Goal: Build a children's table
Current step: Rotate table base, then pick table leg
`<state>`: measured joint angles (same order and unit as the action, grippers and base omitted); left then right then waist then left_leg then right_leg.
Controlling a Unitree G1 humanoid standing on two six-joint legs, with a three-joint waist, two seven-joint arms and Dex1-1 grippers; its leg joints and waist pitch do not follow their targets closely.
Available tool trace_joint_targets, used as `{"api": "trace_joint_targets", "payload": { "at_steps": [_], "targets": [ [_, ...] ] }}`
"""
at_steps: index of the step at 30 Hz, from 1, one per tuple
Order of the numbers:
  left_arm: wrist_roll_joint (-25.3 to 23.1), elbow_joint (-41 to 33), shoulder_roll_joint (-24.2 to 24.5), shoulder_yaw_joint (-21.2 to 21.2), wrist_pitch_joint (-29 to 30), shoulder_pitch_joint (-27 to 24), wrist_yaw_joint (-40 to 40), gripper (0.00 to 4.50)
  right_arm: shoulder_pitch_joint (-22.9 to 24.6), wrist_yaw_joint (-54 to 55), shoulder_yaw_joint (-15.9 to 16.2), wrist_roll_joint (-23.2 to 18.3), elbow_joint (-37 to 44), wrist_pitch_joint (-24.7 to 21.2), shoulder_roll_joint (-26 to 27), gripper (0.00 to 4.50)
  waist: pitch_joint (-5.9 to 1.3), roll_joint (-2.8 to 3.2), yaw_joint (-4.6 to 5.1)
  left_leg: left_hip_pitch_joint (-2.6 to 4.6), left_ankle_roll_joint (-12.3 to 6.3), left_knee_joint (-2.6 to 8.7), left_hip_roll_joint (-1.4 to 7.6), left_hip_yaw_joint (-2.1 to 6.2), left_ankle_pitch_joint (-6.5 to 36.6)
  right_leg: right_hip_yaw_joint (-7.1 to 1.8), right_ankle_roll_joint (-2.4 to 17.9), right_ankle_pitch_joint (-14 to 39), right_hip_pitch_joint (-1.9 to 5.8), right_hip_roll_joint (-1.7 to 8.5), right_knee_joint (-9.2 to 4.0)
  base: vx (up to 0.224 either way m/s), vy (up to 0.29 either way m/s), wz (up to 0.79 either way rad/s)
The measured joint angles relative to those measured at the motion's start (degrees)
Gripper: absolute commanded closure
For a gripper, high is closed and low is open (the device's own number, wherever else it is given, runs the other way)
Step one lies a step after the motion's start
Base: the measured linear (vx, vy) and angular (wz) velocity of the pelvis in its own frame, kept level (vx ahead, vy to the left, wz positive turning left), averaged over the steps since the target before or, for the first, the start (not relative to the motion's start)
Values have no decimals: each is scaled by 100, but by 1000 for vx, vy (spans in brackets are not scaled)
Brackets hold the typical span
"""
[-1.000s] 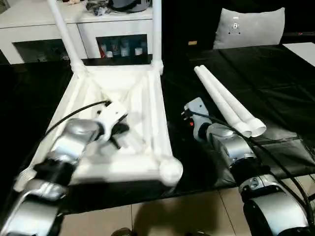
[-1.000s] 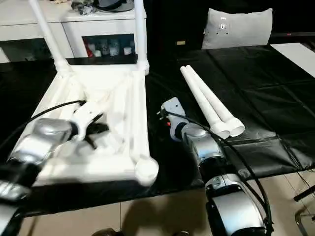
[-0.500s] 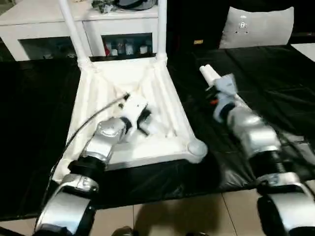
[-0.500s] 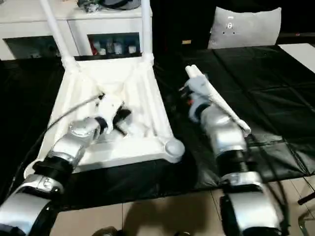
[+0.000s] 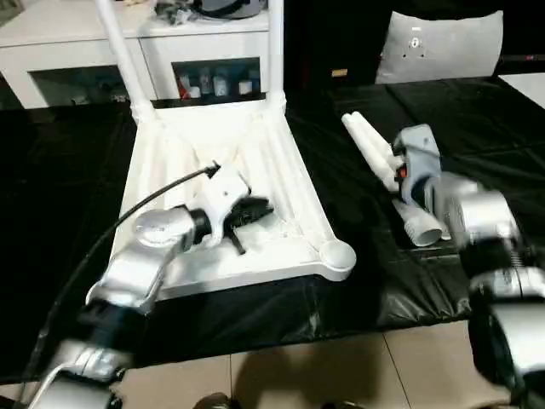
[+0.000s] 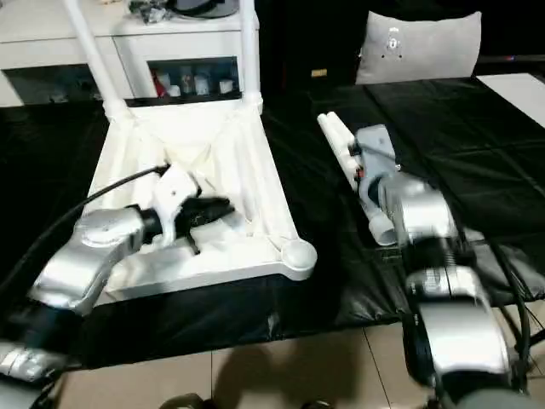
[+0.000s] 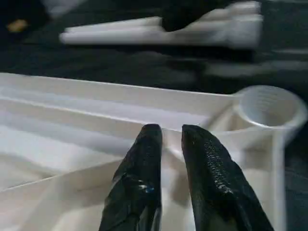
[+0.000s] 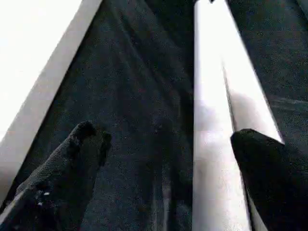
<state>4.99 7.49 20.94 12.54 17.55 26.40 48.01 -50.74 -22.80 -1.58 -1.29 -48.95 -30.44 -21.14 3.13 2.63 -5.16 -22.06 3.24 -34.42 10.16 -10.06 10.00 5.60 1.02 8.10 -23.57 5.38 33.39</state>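
While two legs are already seated in the upturned tabletop on the bench, two loose legs are left alongside. Nothing is held: the left gripper is barely parted, the right gripper spread wide.

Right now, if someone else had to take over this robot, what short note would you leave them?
Left gripper: black fingers slightly parted, empty, over the ribbed underside of the upside-down white plastic tabletop.
Right gripper: wide open, empty, above the two loose white tubular legs lying side by side on the black-covered work table.
Done: two legs stand in the far corner sockets.
Left: the near-right socket is empty; fit the loose legs into the near corners.
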Motion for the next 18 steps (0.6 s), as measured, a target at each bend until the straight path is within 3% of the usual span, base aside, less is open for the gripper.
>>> {"api": "trace_joint_targets", "payload": {
  "at_steps": [9,14,18],
  "targets": [
    [38,-422,88,96,457,-128,136,274,-343,170,174,338,-1213,222,-34,0,2,4,20,-1,0,-1,0,-1,0,-1,12,-8,-6,0,8,0,0,0],
    [89,-543,125,97,619,-146,140,236,-402,302,196,390,-1501,310,-51,0,2,4,19,-1,0,-3,0,-1,0,-1,10,-6,-5,0,9,0,0,0],
    [78,-571,174,120,692,-148,141,203,-565,-106,200,410,-1832,147,-50,0,3,6,23,0,0,-4,1,-1,0,-1,13,-8,-6,-1,14,0,0,0]
  ]
}}
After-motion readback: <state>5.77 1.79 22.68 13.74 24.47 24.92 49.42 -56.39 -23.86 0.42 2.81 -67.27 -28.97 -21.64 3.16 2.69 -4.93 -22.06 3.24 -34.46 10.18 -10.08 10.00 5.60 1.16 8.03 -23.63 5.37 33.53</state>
